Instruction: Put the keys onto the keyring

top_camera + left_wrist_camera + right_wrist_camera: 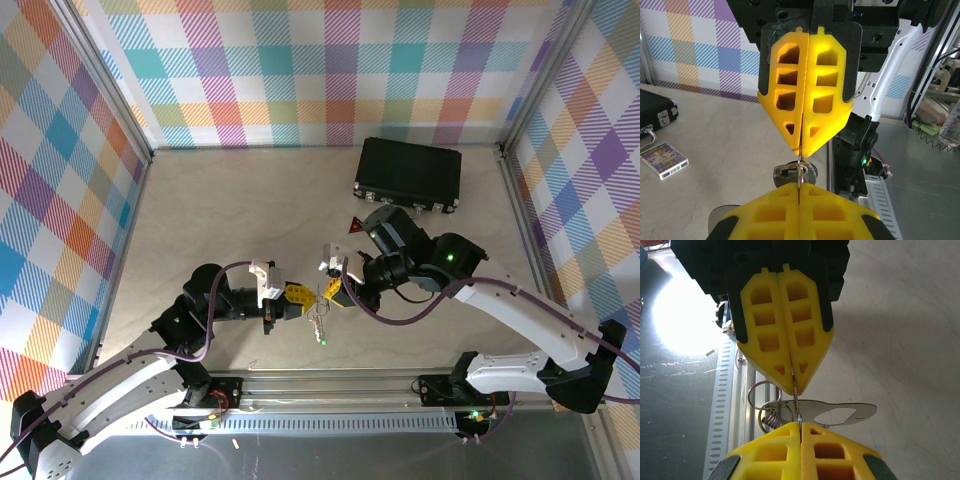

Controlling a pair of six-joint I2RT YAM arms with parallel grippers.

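— From above, where's your keyring (318, 312)?
— Nearer the arm bases than the black case (408, 173), between your left tool (296, 300) and right tool (335, 293).
— Left wrist?
— Both tools are clamped on its wire, and a silvery key (794, 175) hangs there.
— Right wrist?
— Same pinch, with a small coil (774, 418) beside it.

The left arm (130, 385) and the right arm (520, 320) reach inward from the near edge of the bench, elbows bent and wrists aimed at each other. The left hand (300, 299) and the right hand (330, 292) meet tip to tip above the bench's near middle. Each hand's yellow fingers are pressed flat together, both pinching the keyring (796, 392) wire.
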